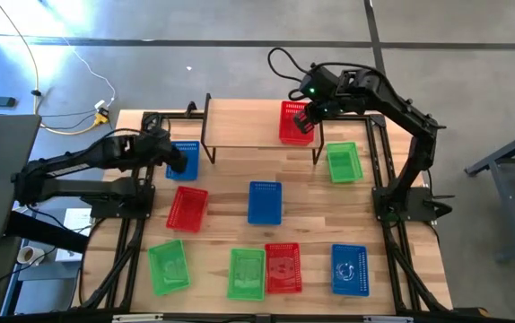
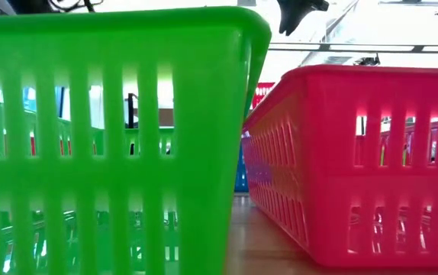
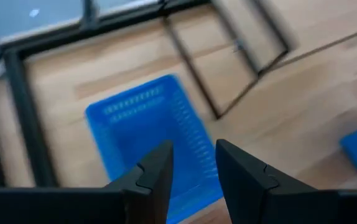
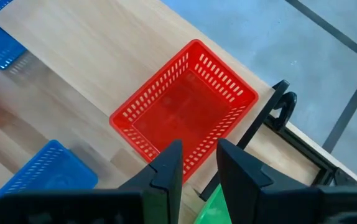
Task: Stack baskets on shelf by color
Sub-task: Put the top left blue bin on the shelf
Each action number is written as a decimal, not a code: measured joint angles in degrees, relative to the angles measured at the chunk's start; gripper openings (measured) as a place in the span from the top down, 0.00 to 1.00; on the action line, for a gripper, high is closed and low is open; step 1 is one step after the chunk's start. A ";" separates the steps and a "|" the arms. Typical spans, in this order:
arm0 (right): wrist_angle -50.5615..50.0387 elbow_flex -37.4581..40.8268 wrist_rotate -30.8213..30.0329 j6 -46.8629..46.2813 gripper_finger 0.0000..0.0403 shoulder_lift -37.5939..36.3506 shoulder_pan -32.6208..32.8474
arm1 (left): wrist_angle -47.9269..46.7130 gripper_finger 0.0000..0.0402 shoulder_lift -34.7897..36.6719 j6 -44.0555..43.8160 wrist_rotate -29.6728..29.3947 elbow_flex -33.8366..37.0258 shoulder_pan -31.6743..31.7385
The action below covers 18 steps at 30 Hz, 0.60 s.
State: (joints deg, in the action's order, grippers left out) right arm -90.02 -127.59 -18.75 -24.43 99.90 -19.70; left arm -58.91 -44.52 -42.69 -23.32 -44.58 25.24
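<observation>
Right gripper (image 4: pixel 194 163) hangs over the near edge of a red basket (image 4: pixel 185 118) that stands on the right end of the shelf (image 1: pixel 248 123); its fingers are a little apart and hold nothing. Left gripper (image 3: pixel 193 168), also partly open and empty, hovers above a blue basket (image 3: pixel 147 134) just left of the shelf. In front of the shelf, seven other baskets lie scattered on the table (image 1: pixel 311 211).

Left claw (image 1: pixel 182 161) and right claw (image 1: pixel 304 121) both hang empty, fingers parted.
</observation>
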 joint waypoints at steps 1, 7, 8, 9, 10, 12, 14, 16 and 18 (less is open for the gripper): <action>0.00 0.00 -0.16 0.47 0.78 0.00 0.00 | -0.87 0.72 -0.77 -0.75 0.01 0.00 0.81; 0.00 0.00 -0.21 1.58 0.78 0.00 0.00 | -5.51 0.72 -4.58 -5.58 1.13 0.07 4.56; 0.00 0.00 -0.21 1.84 0.78 0.00 0.00 | -5.70 0.72 -5.21 -6.27 1.62 0.07 4.95; 0.00 0.00 -0.23 2.36 0.78 0.00 0.00 | -5.71 0.72 -5.80 -6.71 2.32 0.07 5.28; 0.00 0.00 -0.22 2.89 0.78 0.00 0.00 | -5.67 0.72 -6.38 -7.11 2.88 0.07 5.51; 0.00 0.00 -0.23 3.87 0.78 0.02 0.00 | -5.61 0.72 -7.67 -7.91 3.46 0.07 5.81; 0.00 0.00 -0.21 3.94 0.78 0.02 0.00 | -5.62 0.72 -9.31 -8.30 3.40 0.07 6.15; 0.00 0.00 -0.21 4.02 0.78 0.02 0.00 | -5.71 0.72 -10.82 -8.81 3.40 0.07 6.78; 0.00 0.00 -0.21 4.52 0.78 0.02 0.00 | -6.05 0.72 -12.47 -9.30 3.33 0.07 7.48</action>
State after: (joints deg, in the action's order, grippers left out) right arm -90.02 -127.59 -18.96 -19.91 99.92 -19.70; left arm -64.96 -56.99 -51.98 -19.99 -44.51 32.72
